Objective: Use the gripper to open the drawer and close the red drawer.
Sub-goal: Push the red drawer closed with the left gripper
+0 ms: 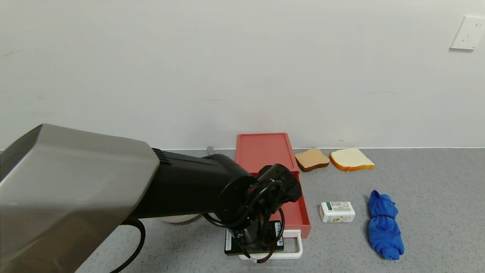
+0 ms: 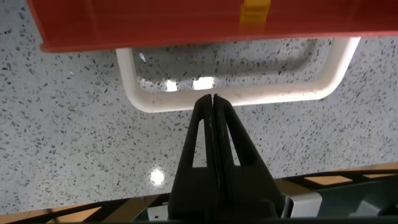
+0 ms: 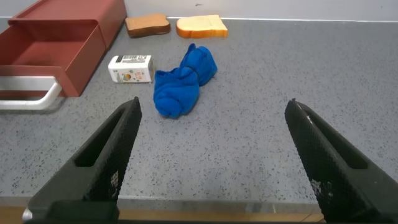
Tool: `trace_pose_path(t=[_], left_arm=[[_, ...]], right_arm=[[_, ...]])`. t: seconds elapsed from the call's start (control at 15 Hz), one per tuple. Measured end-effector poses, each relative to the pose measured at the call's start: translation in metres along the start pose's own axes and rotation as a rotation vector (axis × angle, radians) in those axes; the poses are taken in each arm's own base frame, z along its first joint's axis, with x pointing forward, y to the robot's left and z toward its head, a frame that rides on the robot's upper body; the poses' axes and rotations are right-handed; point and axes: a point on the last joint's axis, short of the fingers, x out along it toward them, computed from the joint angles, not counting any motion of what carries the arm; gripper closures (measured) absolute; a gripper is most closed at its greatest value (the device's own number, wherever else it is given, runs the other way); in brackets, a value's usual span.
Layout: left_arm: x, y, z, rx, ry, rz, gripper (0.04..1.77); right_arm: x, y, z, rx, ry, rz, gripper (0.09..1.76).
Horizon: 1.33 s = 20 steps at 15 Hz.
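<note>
Pressing together with nothing between the fingers: left gripper (image 2: pixel 212 99), tips hovering just at the outer bar of the white loop handle (image 2: pixel 242 93), not gripping it. Reaching across from the left over the grey speckled counter (image 1: pixel 416 189). Sitting pulled out toward the robot: tray of the red drawer (image 1: pixel 301 216), with its flat red shell (image 1: pixel 263 149) lying farther back against the wall. Looking light, stiff and smooth, so likely sliding as a whole on the counter if shoved hard; pushing squarely on the handle's middle bar seeming the safest way to close it. Waiting well off to the right, spread wide and empty: right gripper (image 3: pixel 211 143). Lying right of the drawer: small white box (image 1: pixel 337 211), blue cloth (image 1: pixel 384 225), two bread slices (image 1: pixel 333 159).
</note>
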Motion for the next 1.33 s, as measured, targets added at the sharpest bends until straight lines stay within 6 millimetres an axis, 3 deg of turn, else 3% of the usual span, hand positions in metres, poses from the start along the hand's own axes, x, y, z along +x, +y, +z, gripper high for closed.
trace_pose_path(t=[0.47,1.33], left_arm=[[0.011,-0.004,0.007,-0.012,-0.053,0.037,1.70],[0.014,-0.014,0.026,-0.034,-0.132,0.028,1.70]], right_arm=[[0.000,0.000,0.000,0.000,0.000,0.000,0.15],[0.000,0.000,0.000,0.000,0.000,0.000,0.14]])
